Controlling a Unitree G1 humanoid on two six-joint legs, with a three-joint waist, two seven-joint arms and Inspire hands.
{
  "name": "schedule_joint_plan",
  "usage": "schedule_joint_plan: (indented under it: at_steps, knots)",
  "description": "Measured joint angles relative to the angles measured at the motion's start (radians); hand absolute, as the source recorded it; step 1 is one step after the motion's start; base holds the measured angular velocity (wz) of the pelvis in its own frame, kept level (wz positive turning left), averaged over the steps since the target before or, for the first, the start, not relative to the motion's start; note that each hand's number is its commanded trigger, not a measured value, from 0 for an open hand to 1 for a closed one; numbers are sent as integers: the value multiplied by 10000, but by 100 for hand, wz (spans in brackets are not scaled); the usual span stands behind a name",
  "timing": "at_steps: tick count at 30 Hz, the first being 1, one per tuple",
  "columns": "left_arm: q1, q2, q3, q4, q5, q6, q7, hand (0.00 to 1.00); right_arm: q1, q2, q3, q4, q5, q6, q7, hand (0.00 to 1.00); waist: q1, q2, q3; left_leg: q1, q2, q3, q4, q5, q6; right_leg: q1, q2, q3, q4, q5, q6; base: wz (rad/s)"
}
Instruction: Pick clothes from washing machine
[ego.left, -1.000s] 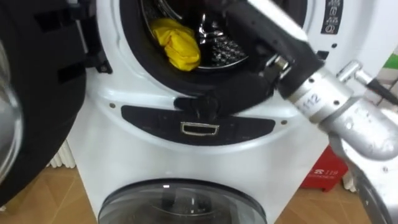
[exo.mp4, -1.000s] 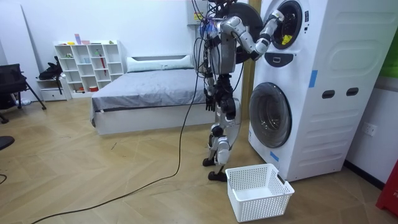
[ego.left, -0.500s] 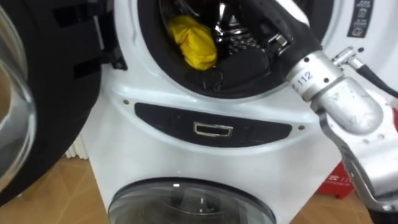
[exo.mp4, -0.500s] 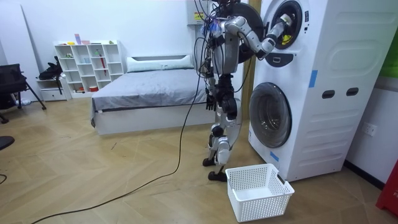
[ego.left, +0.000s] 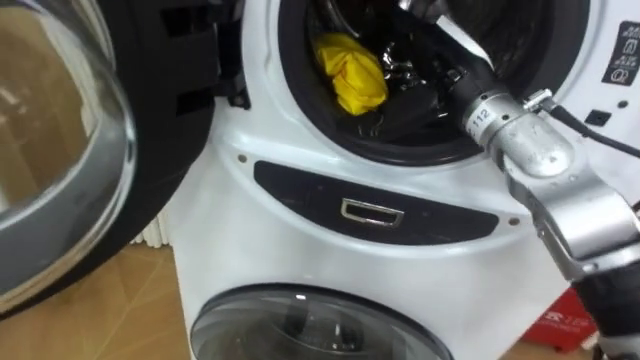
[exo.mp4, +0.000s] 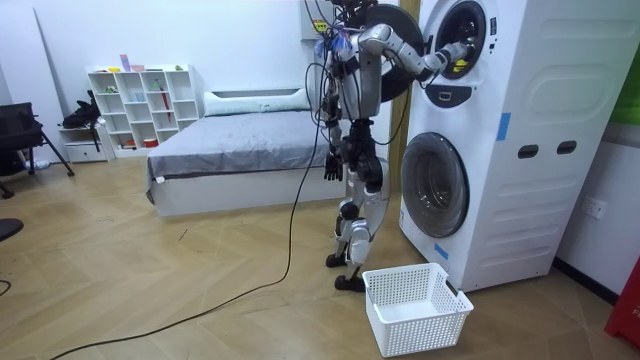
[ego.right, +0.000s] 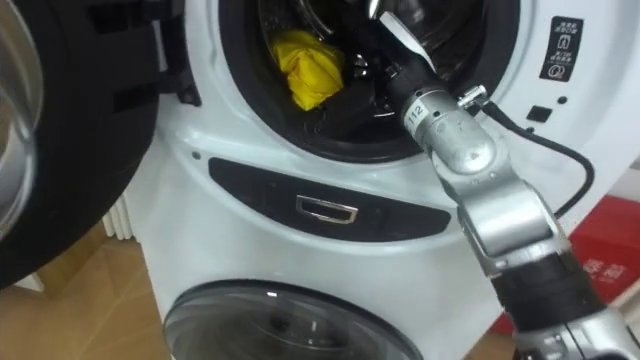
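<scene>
Left eye view: the washing machine (ego.left: 250, 255) has its upper drum (ego.left: 297, 90) open. A yellow cloth (ego.left: 352, 72) lies bunched inside, toward the drum's left side, just behind the dark rim. The right hand (ego.left: 412, 92) is inside the drum, just beside the cloth on its right. It is dark against the dark rim, so I cannot tell whether its fingers are loose or curled, or whether they touch the cloth. The round door (ego.left: 60, 150) hangs wide open on the left, crowding that side of the opening. Below the rim runs a dark panel (ego.left: 300, 190) with a small metal latch (ego.left: 372, 212), then the glass lower door (ego.left: 310, 325).

Room view: the robot stands upright close to the machine's front, its right arm raised into the upper drum. Its left hand (exo.mp4: 329, 168) hangs at its hip, the fingers too small to read. A white basket (exo.mp4: 420, 310) sits on the wooden floor (exo.mp4: 150, 290) just beside its feet. A bed (exo.mp4: 240, 145) and a white shelf (exo.mp4: 140, 105) stand well behind, with open floor between.

Right eye view: a red box (ego.right: 600, 255) shows beside the machine at the lower right.
</scene>
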Motion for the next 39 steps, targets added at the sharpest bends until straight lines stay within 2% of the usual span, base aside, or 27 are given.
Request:
schedule_joint_plan:
  at_steps: [2, 8, 13, 14, 17, 19, 20, 27, 31, 36, 38, 39]
  knots:
    - [99, 9, 11, -394, 2, 139, 2, 0, -154, -1, -1, 474, 5, 1, 4, 0, 10, -5, 1, -27, -13, -82, 102, -1, -2, 49, -35, -141, 19, -43, -19, 14]
    - [123, 66, 298, -472, -2, 145, 3, 0, -780, -76, -1, 1577, 215, 2, 6, 0, -66, -66, -33, -210, -23, -316, 159, 28, -44, -31, -45, -379, 39, -74, -60, 14]
    - [167, 108, 302, -486, -2, 144, 7, 0, -1223, -306, 7, 2057, 294, -1, -473, 0, -68, -156, -98, -452, -74, -540, 216, 41, -50, -110, -50, -578, 20, -53, -72, 13]
    - [148, 105, 311, -485, 2, 141, 7, 0, -1280, -418, 8, 2098, 271, -1, -482, 0, -45, -205, -134, -450, -91, -579, 198, 41, -50, -127, -62, -598, 13, -63, -56, 14]
    - [205, 89, 550, -474, 49, 147, 5, 0, -1307, -613, 8, 2102, 241, 0, -509, 0, -44, -169, -107, -424, -126, -634, 136, 42, -48, -116, -94, -610, 9, -85, -17, 7]
    - [205, 73, 663, -475, 50, 157, -1, 0, -1310, -613, 14, 2138, -82, -1, -490, 0, -52, -133, -81, -404, -140, -657, 136, 41, -46, -98, -113, -621, 14, -92, -5, 2]
    - [190, 73, 662, -482, 42, 185, -23, 0, -1312, -613, 17, 2241, -283, 0, -448, 0, -55, -80, -42, -401, -141, -718, 142, 41, -45, -91, -126, -626, 22, -94, -1, 4]
    - [30, 67, 661, -486, 38, 287, -173, 0, -1311, -613, 28, 2450, -823, 3, -104, 0, -103, -63, 4, -370, -192, -754, 128, 52, -6, 21, -177, -707, 39, -127, 61, 3]
    - [-1, 68, 657, -485, 39, 308, -168, 0, -1374, -622, 297, 2402, -1139, -16, -103, 0, -107, -144, -13, -337, -221, -772, 69, 53, -4, 14, -168, -696, 26, -151, 94, 0]
    - [-260, 72, 662, -410, 27, 327, -230, 0, -1504, -625, 606, 2336, -2078, -25, 452, 0, 105, -343, 56, -113, -175, -588, -22, 55, -1, 25, -140, -503, 33, -152, 89, -13]
    - [-350, 72, 652, -303, 6, 337, -410, 0, -1617, -627, 1016, 2293, -2468, 64, 875, 0, 128, -419, 53, -37, -168, -526, -27, 54, -1, 70, -140, -459, 9, -150, 85, -8]
    - [-381, 72, 644, -220, -4, 339, -428, 0, -1618, -626, 1129, 2291, -2502, 113, 971, 3, 159, -421, 54, 3, -168, -509, -35, 54, 0, 77, -143, -452, -2, -151, 86, -5]
